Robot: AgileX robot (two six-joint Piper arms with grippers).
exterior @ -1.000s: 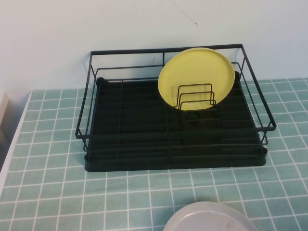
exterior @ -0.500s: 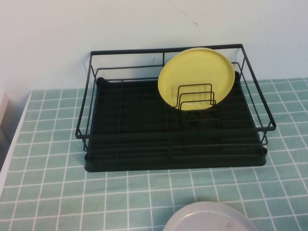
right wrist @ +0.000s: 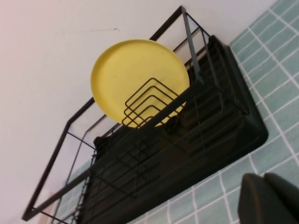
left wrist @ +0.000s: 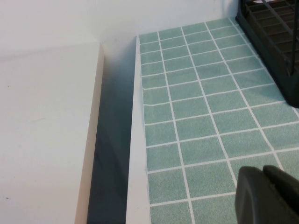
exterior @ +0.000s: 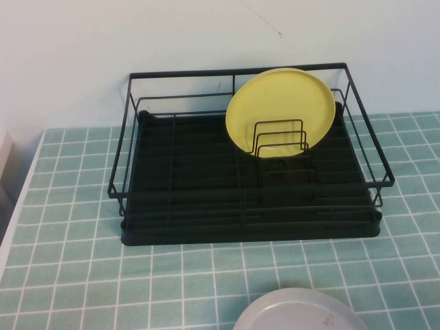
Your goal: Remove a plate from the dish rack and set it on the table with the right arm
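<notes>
We have yet to begin: the round pale-yellow plastic plate stands upright in the black wire dish rack, our right gripper pressed together nearby (left gripper, also closed).

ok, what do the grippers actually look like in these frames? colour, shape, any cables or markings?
Little shows. The left gripper appears only in the left wrist view as two matte black, rounded, blocky finger ends set side by side. The right gripper looks alike in the right wrist view: smooth black finger ends with rounded corners. No cables, labels or markings are visible on either. Neither arm appears in the high view.
</notes>
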